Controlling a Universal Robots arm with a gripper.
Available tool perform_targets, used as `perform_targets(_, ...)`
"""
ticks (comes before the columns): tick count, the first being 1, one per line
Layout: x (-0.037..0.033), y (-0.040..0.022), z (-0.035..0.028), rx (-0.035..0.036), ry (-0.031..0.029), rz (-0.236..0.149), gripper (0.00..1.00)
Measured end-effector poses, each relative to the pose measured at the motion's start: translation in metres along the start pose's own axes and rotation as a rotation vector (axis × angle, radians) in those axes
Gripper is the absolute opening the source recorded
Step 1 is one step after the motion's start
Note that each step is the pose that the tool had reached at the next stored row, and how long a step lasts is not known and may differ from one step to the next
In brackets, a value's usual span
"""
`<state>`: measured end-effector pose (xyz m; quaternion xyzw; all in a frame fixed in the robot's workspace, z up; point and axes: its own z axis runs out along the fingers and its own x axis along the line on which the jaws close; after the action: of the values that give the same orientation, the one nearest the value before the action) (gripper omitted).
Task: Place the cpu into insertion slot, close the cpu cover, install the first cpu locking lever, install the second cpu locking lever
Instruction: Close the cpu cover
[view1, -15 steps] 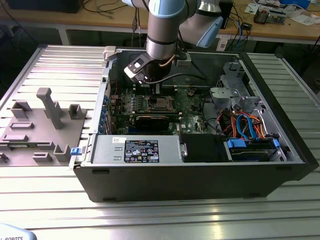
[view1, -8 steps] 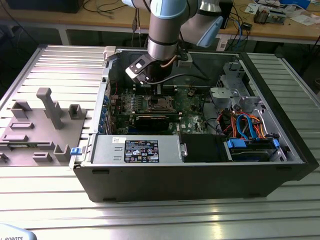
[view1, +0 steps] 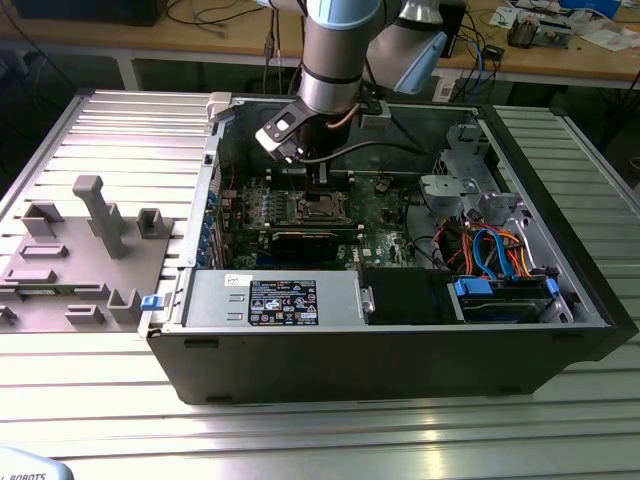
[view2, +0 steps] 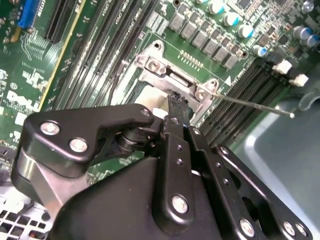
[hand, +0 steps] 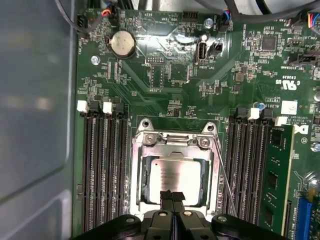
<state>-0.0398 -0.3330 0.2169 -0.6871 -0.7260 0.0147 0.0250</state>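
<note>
Because the 2 fingers of the claw (hand: 172, 196) are pressed together with nothing between them, it works here as a blunt tip, not a grasp: in the first wrist view that tip sits over the near edge of the cpu cover (hand: 175, 150), just beside the silvery face of the cpu (hand: 175, 175). The cpu lies flat in the insertion slot (hand: 143, 172), showing through the window of the cover, so the chip looks already seated and the cover folded down over it to hold it level. Whether the tip actually touches the cover or hangs a little above it is hard to judge from here.

Just past the chip, a thin wire lever (hand: 225, 182) runs along one side of the slot; in the second wrist view the same lever (view2: 250, 104) stands out at an angle over the memory slots (view2: 250, 90), which suggests it has not been latched and the cover is not yet clamped.

Farther out, the exterior view shows the arm reaching down into the open computer case (view1: 400, 350), which lies on its side on the ribbed table (view1: 300, 430) so the green motherboard (view1: 380, 215) faces up. At the exterior view's left, grey holders (view1: 90, 250) stand on the table.
</note>
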Motion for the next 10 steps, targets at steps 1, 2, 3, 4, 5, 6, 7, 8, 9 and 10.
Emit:
perform_targets(1,0.0,0.0002,-0.0007,0.0,0.0023,0.0,0.11)
perform_targets(2,0.0,0.0002,-0.0013,-0.0001,0.0043,0.0,0.11)
perform_targets(3,0.0,0.0002,-0.0019,-0.0002,0.0063,0.0,0.11)
perform_targets(4,0.0,0.0001,-0.003,-0.0003,0.0084,0.0,0.11)
perform_targets(5,0.0,0.0001,-0.0041,-0.0004,0.0101,-0.001,0.11)
perform_targets(6,0.0,0.0001,-0.0049,-0.0005,0.0114,-0.001,0.11)
perform_targets(7,0.0,0.0,-0.0053,-0.0005,0.012,-0.001,0.11)
perform_targets(8,0.0001,0.0,-0.0057,-0.0006,0.0126,-0.001,0.11)
perform_targets(9,0.0001,0.0,-0.0059,-0.0007,0.0132,-0.001,0.11)
perform_targets(10,0.0001,-0.0001,-0.0062,-0.0006,0.0131,-0.001,0.11)
